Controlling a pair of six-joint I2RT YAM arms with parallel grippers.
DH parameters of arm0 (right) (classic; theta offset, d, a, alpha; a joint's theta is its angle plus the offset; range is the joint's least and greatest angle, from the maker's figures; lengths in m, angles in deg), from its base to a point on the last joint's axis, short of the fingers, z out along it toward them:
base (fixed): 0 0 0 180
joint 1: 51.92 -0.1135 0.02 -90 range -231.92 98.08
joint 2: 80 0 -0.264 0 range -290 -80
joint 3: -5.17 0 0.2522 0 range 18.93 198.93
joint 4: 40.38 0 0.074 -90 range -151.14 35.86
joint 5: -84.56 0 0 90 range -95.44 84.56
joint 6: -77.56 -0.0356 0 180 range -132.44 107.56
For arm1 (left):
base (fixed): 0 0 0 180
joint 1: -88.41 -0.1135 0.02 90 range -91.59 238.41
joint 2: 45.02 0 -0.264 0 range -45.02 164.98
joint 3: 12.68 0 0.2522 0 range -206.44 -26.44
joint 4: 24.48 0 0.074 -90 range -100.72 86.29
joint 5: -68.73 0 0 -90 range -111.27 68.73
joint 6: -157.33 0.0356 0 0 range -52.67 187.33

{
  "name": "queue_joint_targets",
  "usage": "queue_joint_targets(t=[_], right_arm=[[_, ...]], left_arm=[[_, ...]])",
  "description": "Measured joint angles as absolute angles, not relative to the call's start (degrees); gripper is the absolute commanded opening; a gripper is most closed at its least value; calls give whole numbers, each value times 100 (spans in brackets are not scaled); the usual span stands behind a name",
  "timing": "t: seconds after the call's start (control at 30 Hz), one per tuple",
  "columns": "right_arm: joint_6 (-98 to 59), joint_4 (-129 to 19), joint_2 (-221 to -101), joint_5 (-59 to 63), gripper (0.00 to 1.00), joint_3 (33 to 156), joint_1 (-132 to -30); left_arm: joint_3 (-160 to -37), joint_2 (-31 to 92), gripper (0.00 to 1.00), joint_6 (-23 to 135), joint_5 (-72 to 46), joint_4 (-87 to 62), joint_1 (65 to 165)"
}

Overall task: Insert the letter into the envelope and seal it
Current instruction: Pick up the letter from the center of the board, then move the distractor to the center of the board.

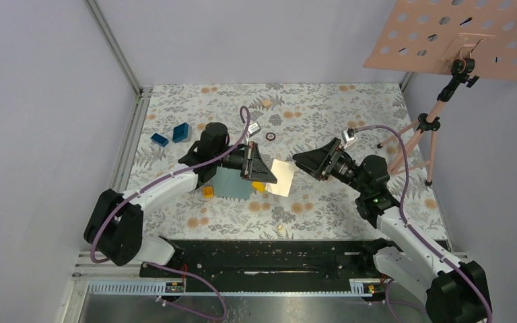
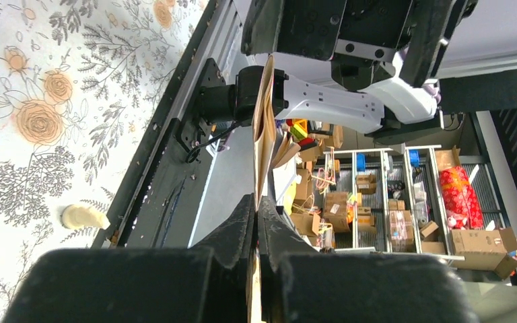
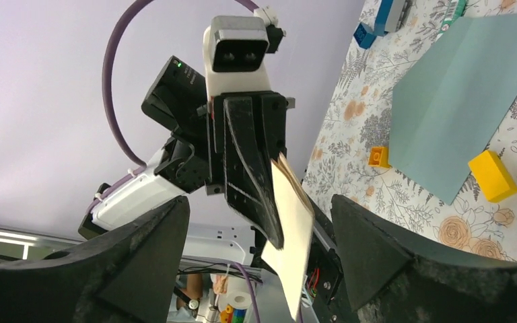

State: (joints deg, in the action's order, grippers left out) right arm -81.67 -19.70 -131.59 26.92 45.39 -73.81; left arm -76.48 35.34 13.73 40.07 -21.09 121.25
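We count one letter (image 1: 283, 179), one envelope (image 1: 231, 182), two blue blocks (image 1: 159, 139), one yellow block (image 1: 259, 186), one orange block (image 1: 207, 192), one small black ring (image 1: 270, 136).

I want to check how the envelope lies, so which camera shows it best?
The right wrist view: the envelope lies in the open, most of its teal face visible. The top external view shows only part of the envelope, the rest beneath the left arm. The left wrist view does not show it.

A robotics lab: grey-walled test cell (image 1: 40, 101), metal shelves (image 2: 377, 151) crowded with cardboard boxes (image 2: 474, 240).
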Motion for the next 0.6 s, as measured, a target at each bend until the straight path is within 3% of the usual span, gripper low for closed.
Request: queue_joint_targets(t=[0.23,0.43,0.6], right_arm=[[-7948,-2418,-12884,2624,77,4314,-7377],[-7105,-4300,-12615,2006,76,4491,-7390],[-6543,-5365,-12714,1601,68,4681,-7421]], left_arm=[[-7734,3208,0,1804,3537,-1167,11543],[-8282,3202,0,3056,1474,1120,10649],[-8374,3202,0,3762,-39,2162,10370]])
